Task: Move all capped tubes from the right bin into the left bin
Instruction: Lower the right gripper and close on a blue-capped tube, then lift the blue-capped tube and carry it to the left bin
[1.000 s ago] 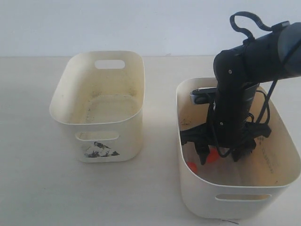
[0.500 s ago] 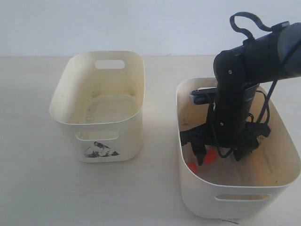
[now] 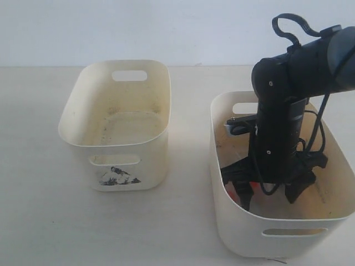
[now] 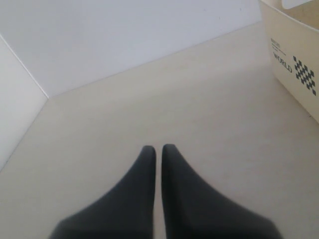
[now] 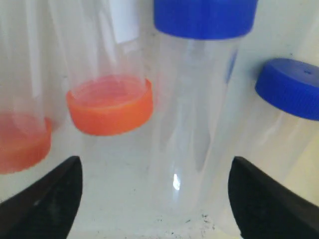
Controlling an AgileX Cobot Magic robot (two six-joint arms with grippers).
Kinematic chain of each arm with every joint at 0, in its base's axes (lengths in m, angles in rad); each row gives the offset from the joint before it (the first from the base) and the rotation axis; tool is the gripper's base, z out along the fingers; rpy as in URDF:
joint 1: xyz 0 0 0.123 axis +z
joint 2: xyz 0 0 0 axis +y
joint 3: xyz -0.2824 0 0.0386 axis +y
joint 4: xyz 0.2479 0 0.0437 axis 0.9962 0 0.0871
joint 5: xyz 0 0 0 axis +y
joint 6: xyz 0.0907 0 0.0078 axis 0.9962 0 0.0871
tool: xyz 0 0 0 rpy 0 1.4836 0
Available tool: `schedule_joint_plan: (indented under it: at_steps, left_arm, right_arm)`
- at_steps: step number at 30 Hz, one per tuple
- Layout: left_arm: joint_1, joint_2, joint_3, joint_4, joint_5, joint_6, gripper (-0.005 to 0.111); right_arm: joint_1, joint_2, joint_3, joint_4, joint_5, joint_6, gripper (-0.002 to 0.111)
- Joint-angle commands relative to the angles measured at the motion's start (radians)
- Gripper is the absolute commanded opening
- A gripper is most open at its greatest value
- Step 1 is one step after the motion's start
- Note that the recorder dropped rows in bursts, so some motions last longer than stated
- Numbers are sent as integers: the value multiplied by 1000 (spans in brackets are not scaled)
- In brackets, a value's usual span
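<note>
Right gripper (image 3: 268, 195) low in right bin (image 3: 244, 233), jaws spread wide, gripping nothing, its wrist view alone shows all four capped tubes (image 5: 194, 99) on that bin's floor, left gripper (image 4: 158, 149) closed over pale table (image 4: 224, 124), left bin (image 3: 127, 147) left of right bin, white wall (image 3: 166, 27) behind.

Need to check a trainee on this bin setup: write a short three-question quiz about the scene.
1. Short answer: which bin is the right gripper inside?
2. True or false: the right gripper is clamped on a tube.
3. Multiple choice: what caps do the capped tubes in the right wrist view have?
A. two blue, two orange
B. three blue, one orange
C. four blue

Key
1. The right bin.
2. False. Its jaws stand wide open with nothing gripped.
3. A
</note>
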Motion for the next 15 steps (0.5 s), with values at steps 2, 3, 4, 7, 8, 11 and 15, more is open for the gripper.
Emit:
schedule_joint_plan:
  at_steps: [2,3,4,7,8,11,15]
  left_arm:
    - [-4,0,-4,-3,-2,-10,4]
    - [-4,0,-4,-3,-2,-10,4]
    - [-4,0,-4,-3,-2,-10,4]
    - [-4,0,-4,-3,-2,-10,4]
    - [-4,0,-4,-3,-2,-10,4]
    - [-4,0,-4,-3,-2,-10,4]
    - [-4,0,-4,-3,-2,-10,4]
  right_arm:
    - [-4,-5,-4,-12,11,-12,55]
    - [-4,-5,-4,-12,11,-12,49]
    - [-4,-5,-4,-12,11,-12,43]
    - [-4,-5,-4,-12,8,-10,30]
    - [-4,-5,-4,-12,8,-10,27]
    - [-4,-5,-4,-12,8,-10,19]
    - [-4,-5,-4,-17,7,-10,2]
